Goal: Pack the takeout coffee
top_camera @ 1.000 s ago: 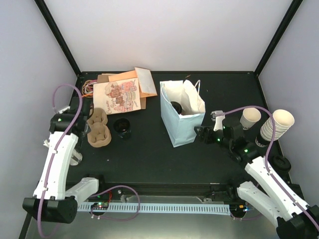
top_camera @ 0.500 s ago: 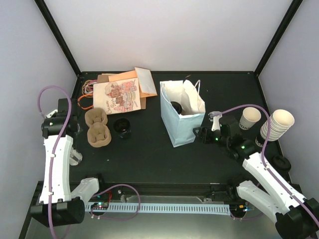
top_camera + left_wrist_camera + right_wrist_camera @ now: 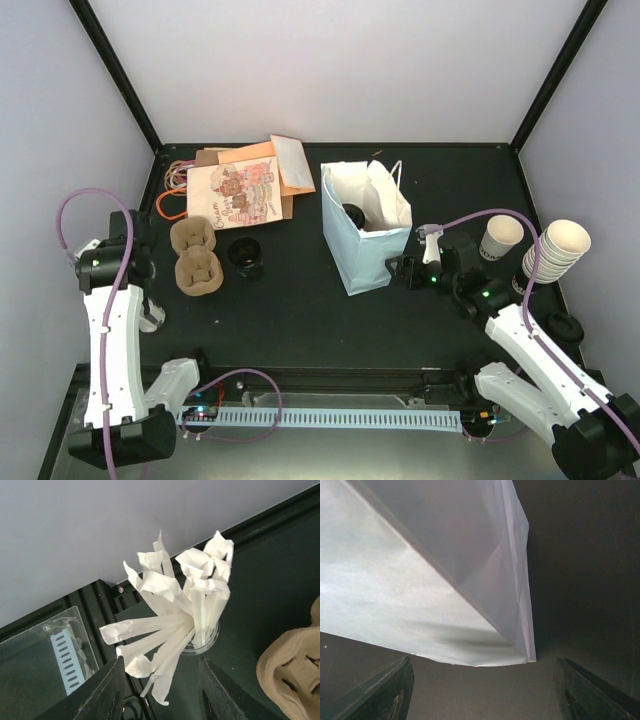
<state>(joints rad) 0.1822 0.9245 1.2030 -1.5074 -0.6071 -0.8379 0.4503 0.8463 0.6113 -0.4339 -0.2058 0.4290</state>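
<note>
**A:** Two wrist cameras and one camera above. What does each show that the others do not?

**B:** Only from above I see the coffee cup. Its black lid looks out of the open white bag, which stands upright in the middle of the table. The bag wall hides the body of the cup. A second black lid sits on the table just beside the brown carrier, left of the bag. It is dark on dark, so I cannot tell if a whole cup is under it.

**A:** And the wrists?

**B:** The left wrist shows the left gripper with its fingers apart and holding nothing. In front of them is a clear glass full of paper-wrapped straws. From above, the arm covers most of that glass.

**A:** The right one?

**B:** The right gripper is spread wide and empty, just beside the bag. A lower corner of the bag fills the upper left of that view and blocks what is behind it.

**A:** What else is around?

**B:** Printed paper bags lie flat at the back left. A single cream cup and a stack of cream cups stand at the right, near the right arm.
</note>
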